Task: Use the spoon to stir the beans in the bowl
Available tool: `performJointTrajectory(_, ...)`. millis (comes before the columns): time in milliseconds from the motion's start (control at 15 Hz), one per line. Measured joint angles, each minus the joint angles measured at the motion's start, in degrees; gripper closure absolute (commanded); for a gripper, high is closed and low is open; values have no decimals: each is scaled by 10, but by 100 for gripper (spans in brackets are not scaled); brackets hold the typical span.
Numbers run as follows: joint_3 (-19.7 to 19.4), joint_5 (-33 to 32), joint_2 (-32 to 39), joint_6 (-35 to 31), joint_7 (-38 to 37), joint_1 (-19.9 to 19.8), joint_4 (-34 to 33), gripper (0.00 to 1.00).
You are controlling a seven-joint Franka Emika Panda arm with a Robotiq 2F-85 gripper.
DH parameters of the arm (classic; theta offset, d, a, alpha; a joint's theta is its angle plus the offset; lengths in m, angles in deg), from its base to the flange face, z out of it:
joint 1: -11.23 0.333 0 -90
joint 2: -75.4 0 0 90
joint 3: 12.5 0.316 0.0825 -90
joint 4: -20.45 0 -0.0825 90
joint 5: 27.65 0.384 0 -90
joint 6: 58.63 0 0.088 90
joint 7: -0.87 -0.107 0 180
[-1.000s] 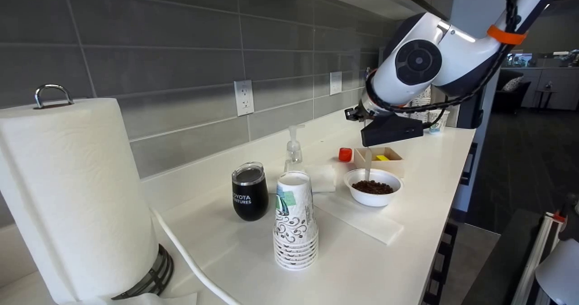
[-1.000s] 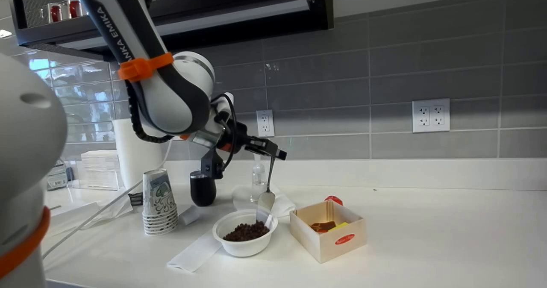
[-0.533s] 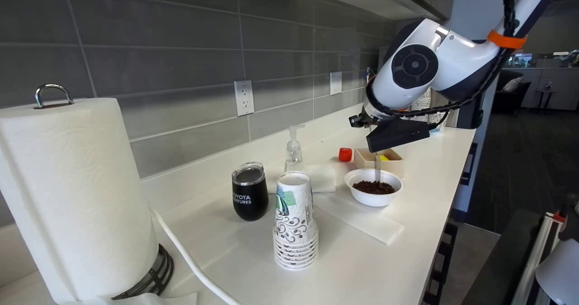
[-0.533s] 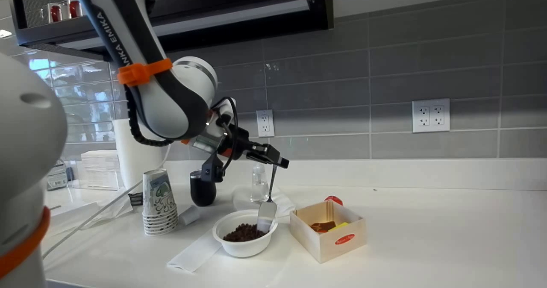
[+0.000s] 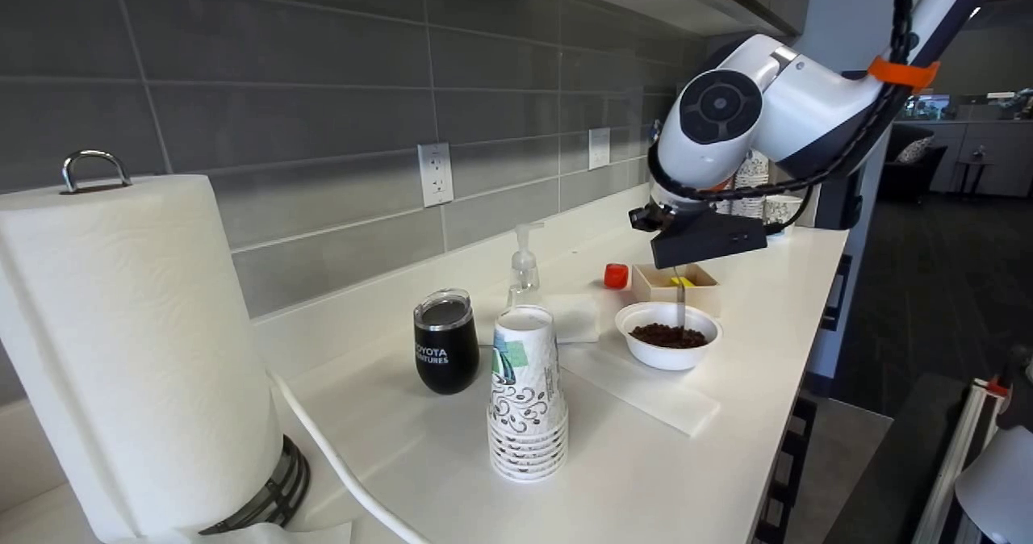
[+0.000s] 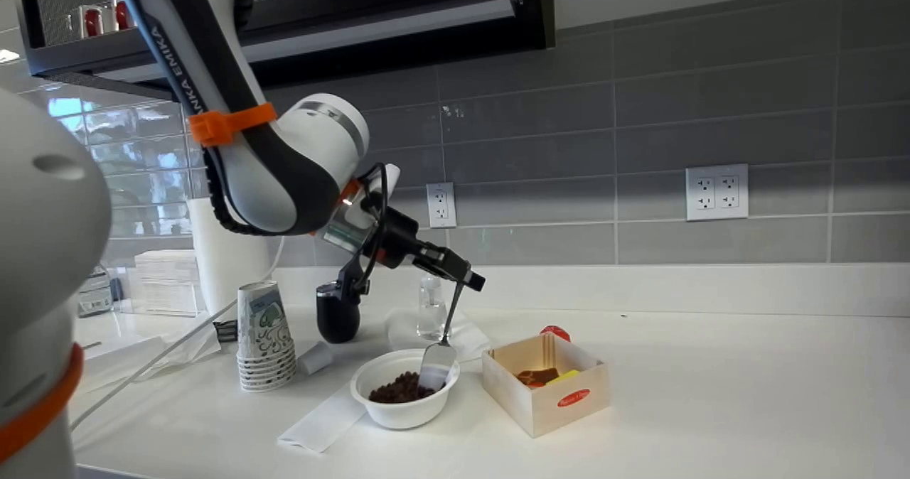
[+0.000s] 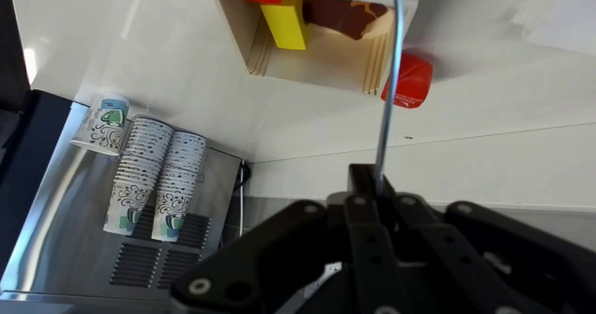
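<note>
My gripper (image 6: pixel 474 280) is shut on the top end of the spoon's thin handle, also seen in the wrist view (image 7: pixel 375 181). The spoon (image 6: pixel 436 362) is silvery with a wide flat head. It points down, tilted, into the white bowl (image 6: pixel 405 416). Its lower end touches or enters the right side of the beans (image 6: pixel 398 388), a dark brown heap. In an exterior view the spoon (image 5: pixel 681 308) stands in the bowl (image 5: pixel 668 358) beside the beans (image 5: pixel 663 336). The wrist view shows only the spoon's handle (image 7: pixel 393 67); the bowl and beans are out of that view.
A wooden box (image 6: pixel 569 408) with toy pieces stands beside the bowl, a red object (image 6: pixel 555 332) behind it. Stacked paper cups (image 5: pixel 529 415), a black tumbler (image 5: pixel 446 346), a soap bottle (image 5: pixel 524 268) and a napkin (image 6: pixel 323 422) are near. A cabinet (image 6: pixel 398 45) hangs above.
The gripper has come down with the spoon. The spoon's head has dropped lower into the bowl and swung toward the beans. The bowl has shifted very slightly.
</note>
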Motion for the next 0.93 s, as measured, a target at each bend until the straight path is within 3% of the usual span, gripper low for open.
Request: performJointTrajectory(933, -19, 66, -8, -58, -24, -8, 0, 99)
